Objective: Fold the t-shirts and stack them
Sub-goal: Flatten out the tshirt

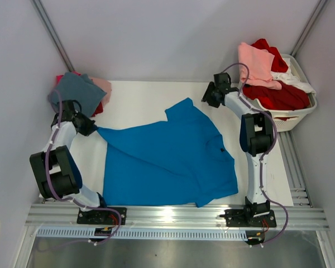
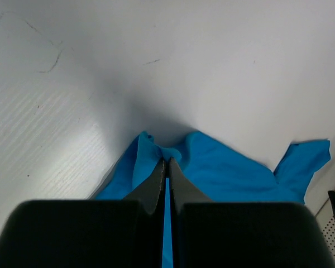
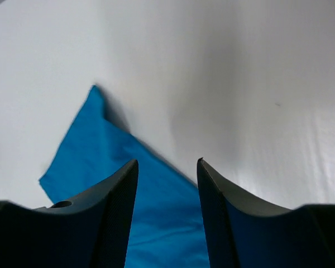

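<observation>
At the left, the left gripper (image 1: 92, 127) clamps the bright blue t-shirt (image 1: 167, 159) (pinched edge hidden); the right gripper (image 1: 206, 100) hangs open near the laundry basket (image 1: 295, 119).

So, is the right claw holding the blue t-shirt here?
No, the right claw has its fingers standing apart with nothing pinched between them, and the blue t-shirt lies flat on the table beyond.

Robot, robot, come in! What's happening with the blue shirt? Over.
Left gripper shut on blue t-shirt. Right gripper open, near its sleeve. Shirt mostly spread out. Folded pile, basket off to the sides.
</observation>
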Action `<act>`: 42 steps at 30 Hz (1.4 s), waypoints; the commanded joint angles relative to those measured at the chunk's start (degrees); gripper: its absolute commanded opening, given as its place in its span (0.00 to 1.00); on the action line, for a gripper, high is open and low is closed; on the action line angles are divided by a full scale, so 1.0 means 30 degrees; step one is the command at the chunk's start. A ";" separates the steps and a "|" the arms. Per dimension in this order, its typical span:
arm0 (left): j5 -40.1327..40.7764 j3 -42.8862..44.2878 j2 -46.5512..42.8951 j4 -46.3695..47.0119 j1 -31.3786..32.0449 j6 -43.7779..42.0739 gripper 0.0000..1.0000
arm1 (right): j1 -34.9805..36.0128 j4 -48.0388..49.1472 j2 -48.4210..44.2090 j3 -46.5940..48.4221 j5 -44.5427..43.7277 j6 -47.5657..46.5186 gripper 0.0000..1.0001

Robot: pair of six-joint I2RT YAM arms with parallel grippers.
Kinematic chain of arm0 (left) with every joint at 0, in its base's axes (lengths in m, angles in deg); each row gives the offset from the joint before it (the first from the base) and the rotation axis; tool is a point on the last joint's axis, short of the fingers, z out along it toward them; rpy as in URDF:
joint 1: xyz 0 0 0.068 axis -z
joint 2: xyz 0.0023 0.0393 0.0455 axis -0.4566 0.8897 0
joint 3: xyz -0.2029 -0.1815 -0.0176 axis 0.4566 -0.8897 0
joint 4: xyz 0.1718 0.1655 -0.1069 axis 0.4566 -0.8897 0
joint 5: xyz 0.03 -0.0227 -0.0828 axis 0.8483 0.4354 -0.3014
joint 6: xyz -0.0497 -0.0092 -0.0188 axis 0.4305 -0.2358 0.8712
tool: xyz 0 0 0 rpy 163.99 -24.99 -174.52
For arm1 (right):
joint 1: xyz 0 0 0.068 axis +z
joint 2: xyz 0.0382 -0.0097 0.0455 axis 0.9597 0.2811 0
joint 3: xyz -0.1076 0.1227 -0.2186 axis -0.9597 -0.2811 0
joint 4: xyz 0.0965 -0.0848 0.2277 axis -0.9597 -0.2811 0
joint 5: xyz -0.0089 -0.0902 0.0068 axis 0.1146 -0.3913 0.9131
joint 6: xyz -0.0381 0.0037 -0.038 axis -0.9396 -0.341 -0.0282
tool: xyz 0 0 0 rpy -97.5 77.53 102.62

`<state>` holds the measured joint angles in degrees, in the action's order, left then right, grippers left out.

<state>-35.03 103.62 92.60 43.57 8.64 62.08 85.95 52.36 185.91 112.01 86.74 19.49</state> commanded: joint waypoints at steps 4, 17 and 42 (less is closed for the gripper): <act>0.0109 -0.0482 -0.1319 0.0319 0.0286 0.0039 0.00 | 0.0449 -0.1125 0.3240 0.2987 0.2634 0.0726 0.53; -0.0009 -0.0950 -0.1964 0.0435 0.0344 0.0127 0.01 | 0.1357 0.2913 0.5176 0.3077 0.6793 0.3478 0.61; 0.0280 -0.0309 -0.3368 0.0173 0.1075 -0.0165 0.01 | 0.3145 0.0015 -0.4248 -0.0933 -0.7171 -0.5247 0.00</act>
<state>-35.03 100.47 86.28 43.92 10.50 62.04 95.33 52.14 185.54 110.32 80.03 12.26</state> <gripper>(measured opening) 0.008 0.009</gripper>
